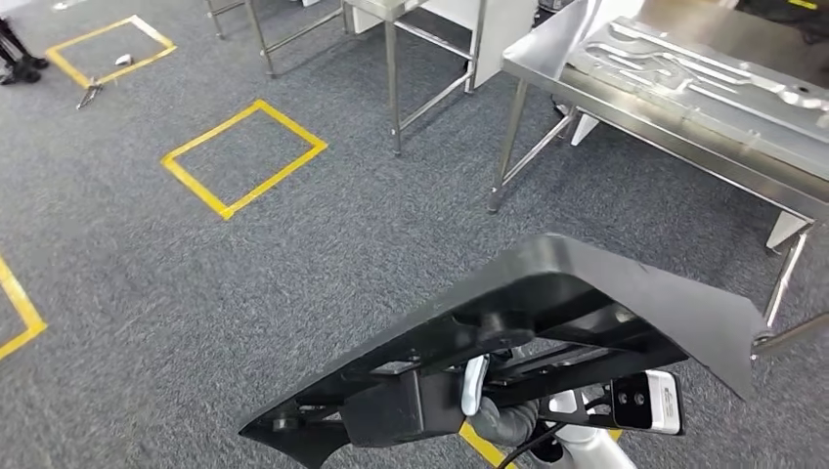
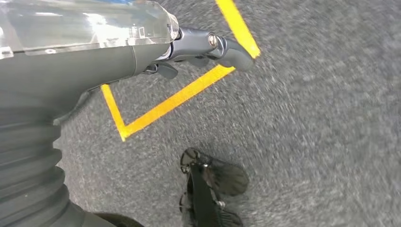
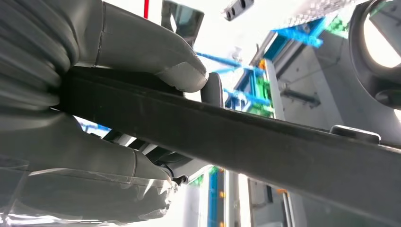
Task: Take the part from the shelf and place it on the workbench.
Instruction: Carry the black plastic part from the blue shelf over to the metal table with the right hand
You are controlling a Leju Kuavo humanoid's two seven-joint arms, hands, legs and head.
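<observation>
A large black moulded part [image 1: 587, 293] is carried low in front of me, tilted, its broad panel rising to the right. My right hand [image 1: 494, 410] grips it from underneath. In the right wrist view the thick grey thumb [image 3: 151, 52] and the fingers below clamp a dark bar of the part [image 3: 265, 142]. The steel workbench [image 1: 547, 68] stands at the upper right, beyond the part, with a grey machined plate [image 1: 704, 78] lying on it. My left hand [image 2: 198, 47] hangs over the carpet with nothing in it, thumb stretched out.
Steel table frames [image 1: 411, 39] stand at the back, left of the workbench. Yellow tape squares [image 1: 242, 156] mark the grey carpet at the left. One workbench leg [image 1: 508, 147] is close ahead. A yellow tape corner [image 2: 175, 101] lies under the left hand.
</observation>
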